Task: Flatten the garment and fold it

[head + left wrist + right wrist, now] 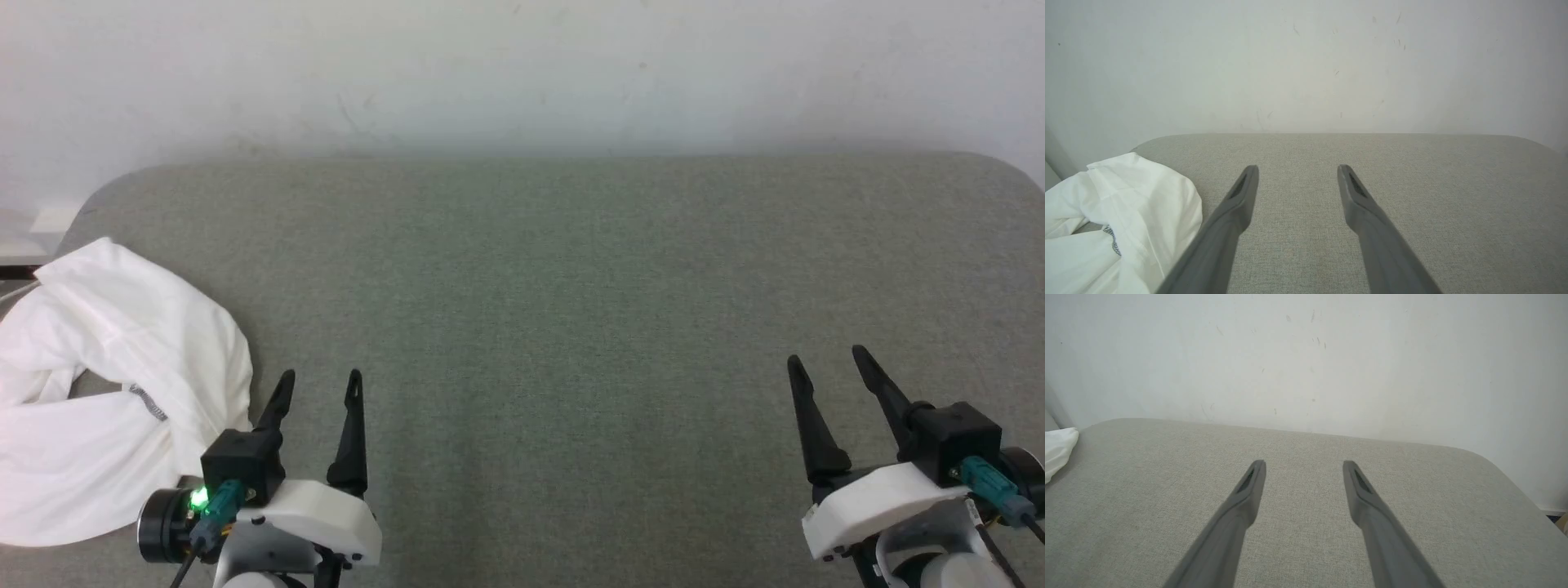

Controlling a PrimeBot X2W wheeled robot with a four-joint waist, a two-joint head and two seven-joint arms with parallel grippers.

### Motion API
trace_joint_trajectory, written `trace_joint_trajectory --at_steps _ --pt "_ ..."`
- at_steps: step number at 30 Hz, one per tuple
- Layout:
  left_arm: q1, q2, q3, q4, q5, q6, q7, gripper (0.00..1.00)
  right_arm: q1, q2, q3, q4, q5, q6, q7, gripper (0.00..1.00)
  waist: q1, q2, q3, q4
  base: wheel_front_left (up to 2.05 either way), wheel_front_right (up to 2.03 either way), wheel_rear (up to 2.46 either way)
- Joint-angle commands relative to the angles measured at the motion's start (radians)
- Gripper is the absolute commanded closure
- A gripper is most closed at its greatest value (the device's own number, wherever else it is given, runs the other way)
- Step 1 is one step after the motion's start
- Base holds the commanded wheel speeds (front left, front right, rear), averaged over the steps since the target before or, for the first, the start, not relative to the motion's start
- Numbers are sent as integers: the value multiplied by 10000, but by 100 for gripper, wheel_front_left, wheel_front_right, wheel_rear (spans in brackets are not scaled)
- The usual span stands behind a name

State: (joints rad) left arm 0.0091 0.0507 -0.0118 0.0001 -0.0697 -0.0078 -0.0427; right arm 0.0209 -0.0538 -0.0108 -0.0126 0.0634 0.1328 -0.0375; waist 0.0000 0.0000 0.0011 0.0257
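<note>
The garment (106, 392) lies in a crumpled white heap at the left edge of the grey table (571, 327). Nothing is flat or folded yet. The left gripper (318, 388) waits just beside it, the right gripper (829, 363) far off, both wide open and empty.

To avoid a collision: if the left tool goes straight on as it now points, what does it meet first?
Probably the wall: ahead of the left tool lies bare table, the garment off to its left. Depth unclear.
</note>
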Motion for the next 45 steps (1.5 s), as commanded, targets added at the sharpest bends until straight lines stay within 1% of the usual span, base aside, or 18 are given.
trace_joint_trajectory --at_steps 1,9,25,36,45 --pt "-163 -1 -9 -5 -105 -39 -108 0 56 7 -17 -67 128 -4 -103 0 0 0 5 105 0 0 0" --pt "-198 -1 19 11 -295 -80 -276 0 138 10 49 -254 127 -6 -276 0 0 0 -21 727 0 0 0" --pt "-54 -2 22 23 -590 -106 -611 0 215 14 315 -296 181 -8 -620 0 0 0 -172 2534 -3 -3 -3" --pt "121 -2 -118 -17 -751 -15 -842 0 317 17 453 -278 395 -10 -858 0 0 0 -276 3080 -18 -18 -18" --pt "-65 -3 -348 -32 -1024 42 -1010 0 273 20 392 -428 390 -11 -1030 0 0 0 -44 3502 -2 -2 -2"
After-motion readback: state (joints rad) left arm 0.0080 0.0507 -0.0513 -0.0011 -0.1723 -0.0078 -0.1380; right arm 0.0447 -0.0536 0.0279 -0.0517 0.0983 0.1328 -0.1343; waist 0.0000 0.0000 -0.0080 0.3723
